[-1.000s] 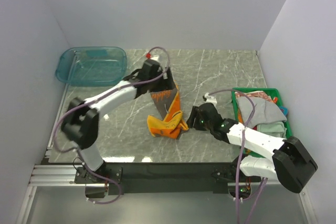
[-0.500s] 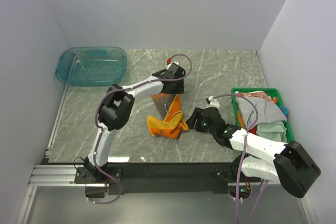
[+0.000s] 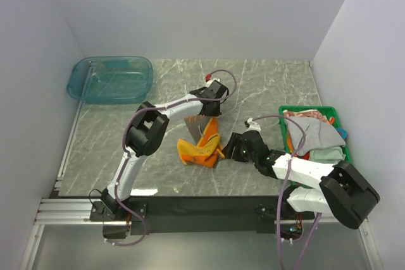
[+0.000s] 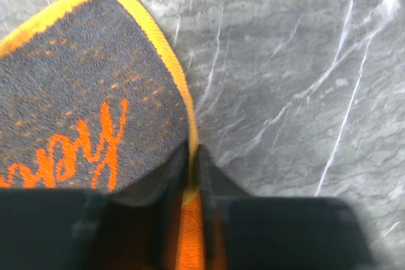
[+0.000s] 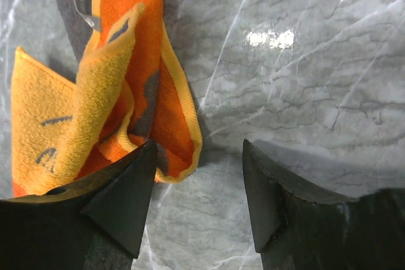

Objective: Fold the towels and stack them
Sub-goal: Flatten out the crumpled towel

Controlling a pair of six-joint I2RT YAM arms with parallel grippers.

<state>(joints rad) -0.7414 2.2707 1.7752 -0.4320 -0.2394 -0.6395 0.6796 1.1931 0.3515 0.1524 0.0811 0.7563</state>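
Observation:
An orange-brown towel [image 3: 201, 140] with orange lettering lies crumpled at the table's middle, its grey-brown far end [image 4: 82, 112] spread flat. My left gripper [image 3: 210, 100] is at that far end, and in the left wrist view it [image 4: 192, 156] is shut on the towel's orange hem at the right edge. My right gripper [image 3: 231, 146] rests low by the towel's near right side. It [image 5: 199, 175] stands open, and the bunched orange folds [image 5: 126, 61] touch its left finger with bare marble between the jaws. More towels [image 3: 316, 134], grey, red and pale green, are heaped in the crate.
A green plastic crate [image 3: 286, 110] sits at the right edge of the table. A clear teal tub [image 3: 111, 79] stands at the back left. White walls close in the left, back and right sides.
My left arm has moved down and a little right from above the towel's far edge to its far right edge, and its jaws have closed on the hem. The right gripper has barely moved.

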